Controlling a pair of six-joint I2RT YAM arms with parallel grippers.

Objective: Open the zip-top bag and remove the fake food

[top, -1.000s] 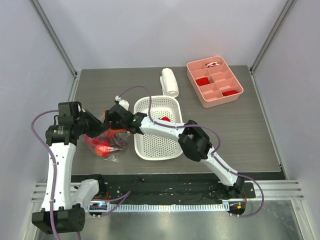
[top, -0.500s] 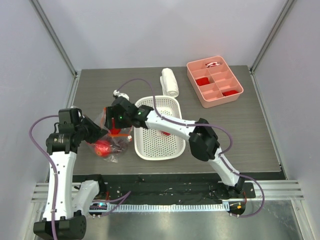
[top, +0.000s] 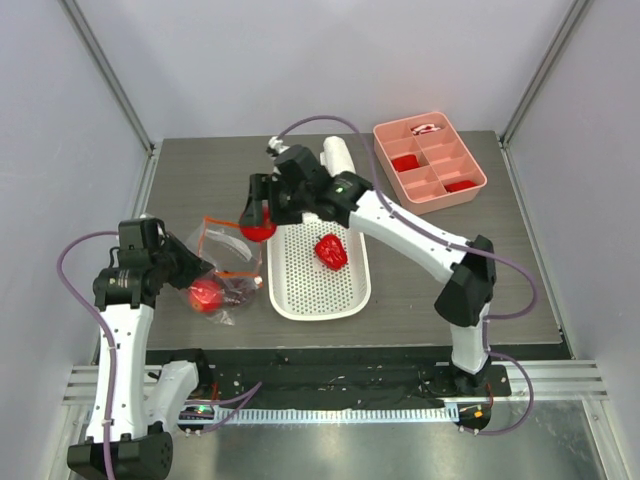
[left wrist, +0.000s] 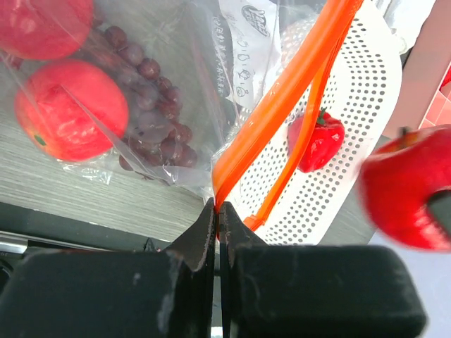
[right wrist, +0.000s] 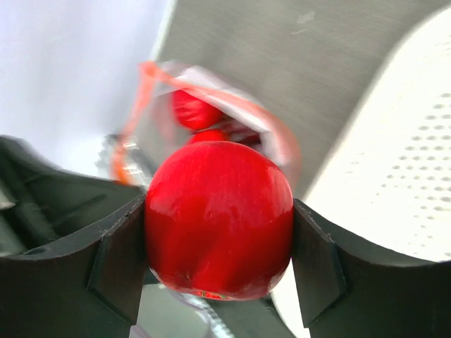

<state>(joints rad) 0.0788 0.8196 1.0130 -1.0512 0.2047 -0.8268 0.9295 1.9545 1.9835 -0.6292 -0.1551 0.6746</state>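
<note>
The clear zip-top bag (top: 228, 262) lies left of the white basket, its orange zip strip (left wrist: 282, 105) gaping open. My left gripper (left wrist: 217, 208) is shut on the near end of that strip. Inside the bag remain two red fruits (left wrist: 70, 109) and a dark grape bunch (left wrist: 151, 105). My right gripper (right wrist: 219, 222) is shut on a glossy red apple (right wrist: 219, 218), held in the air over the basket's far left corner (top: 258, 224), clear of the bag. A red strawberry-like piece (top: 330, 250) lies in the basket.
The white perforated basket (top: 318, 312) sits mid-table beside the bag. A rolled white cloth (top: 338, 162) lies behind it. A pink divided tray (top: 392, 178) with flat red pieces stands at the far right. The right arm stretches across the basket.
My right gripper has come out of the bag with the red apple and risen toward the basket's far left corner. The left gripper keeps its hold on the zip strip.
</note>
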